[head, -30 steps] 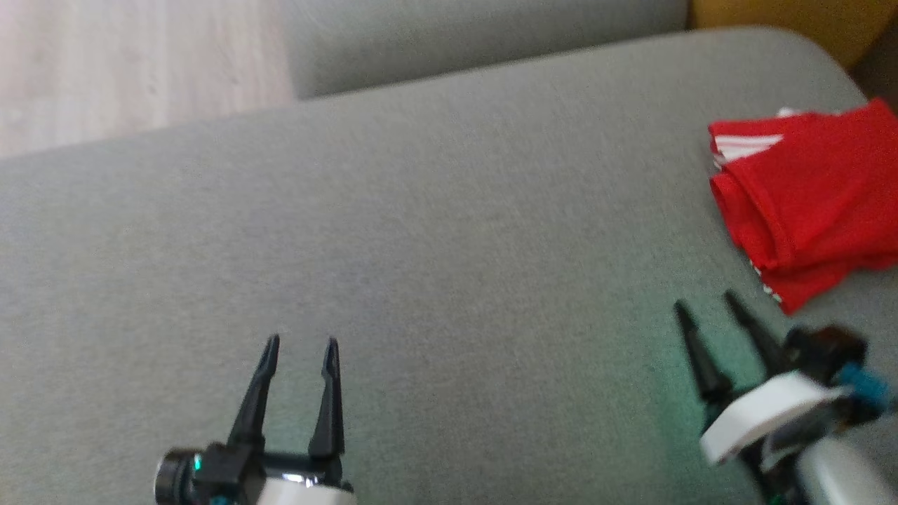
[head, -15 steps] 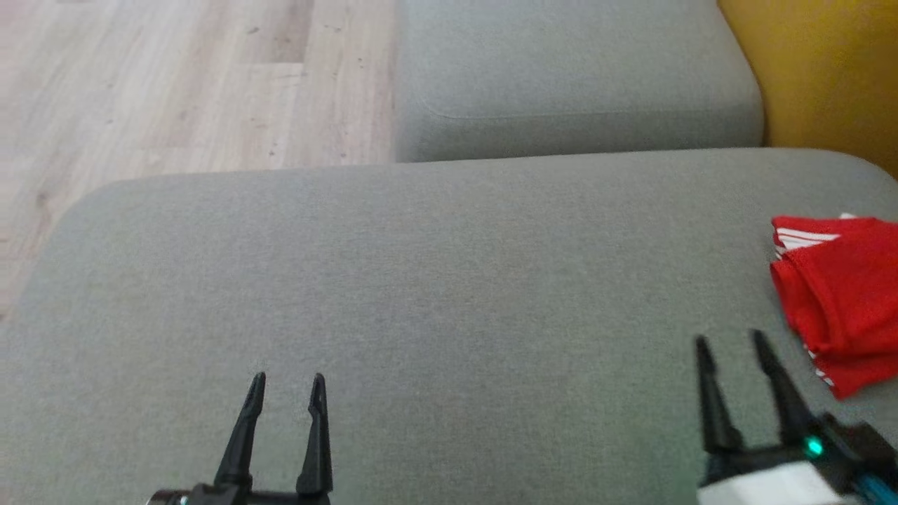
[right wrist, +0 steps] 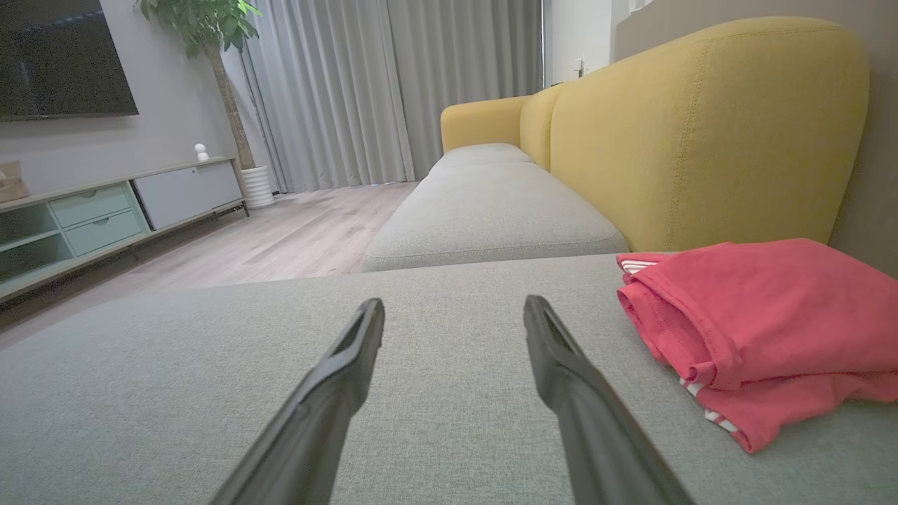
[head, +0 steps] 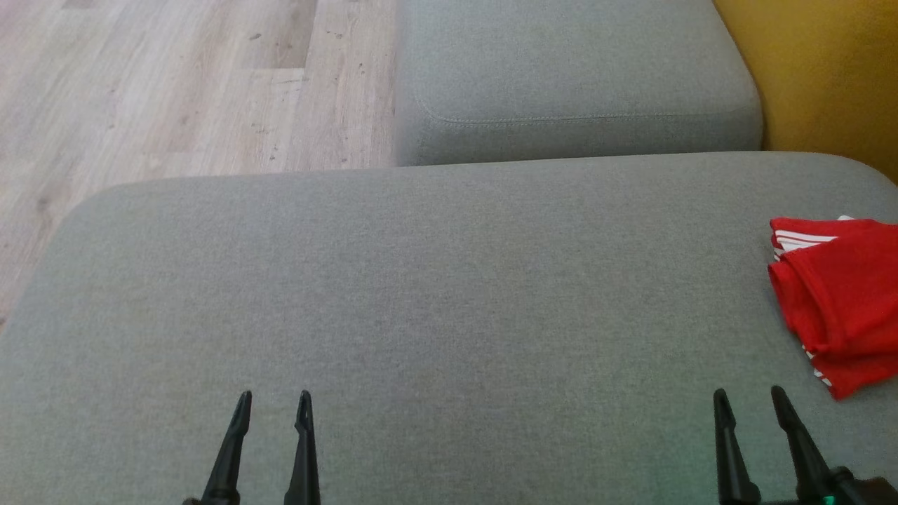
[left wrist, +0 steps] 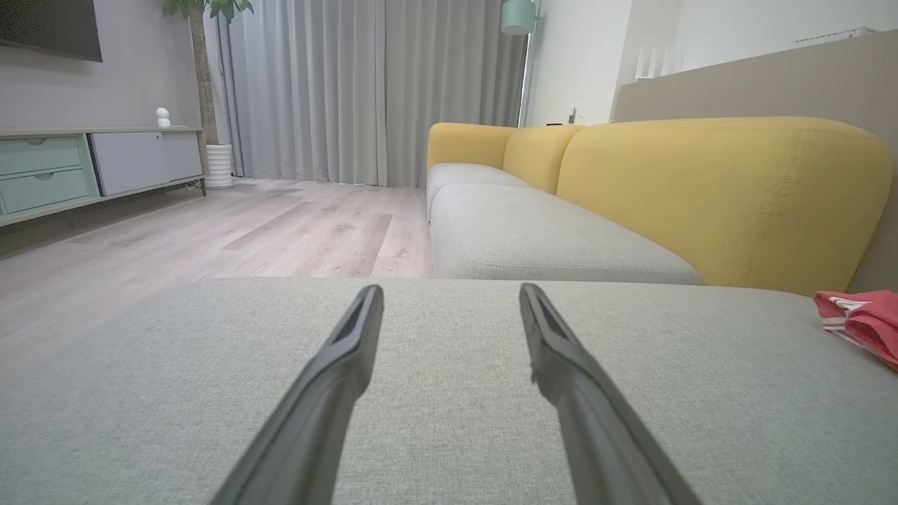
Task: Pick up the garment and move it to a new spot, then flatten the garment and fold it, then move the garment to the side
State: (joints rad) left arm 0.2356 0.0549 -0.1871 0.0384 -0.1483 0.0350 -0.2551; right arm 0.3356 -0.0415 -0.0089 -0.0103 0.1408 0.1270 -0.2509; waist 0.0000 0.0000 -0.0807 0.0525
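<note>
Cut off by the head view's frame, the folded garment [head: 842, 301] is lying at the seat cushion's [head: 421, 294] right edge. The left gripper [head: 273, 397] and right gripper [head: 748, 393] are hovering wide-fingered and empty.

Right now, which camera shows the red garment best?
Right wrist view: the red garment sits close, folded, with stacked edges and white stripes clear. Head view cuts the garment off at the right edge; left wrist view catches a small far corner.
</note>
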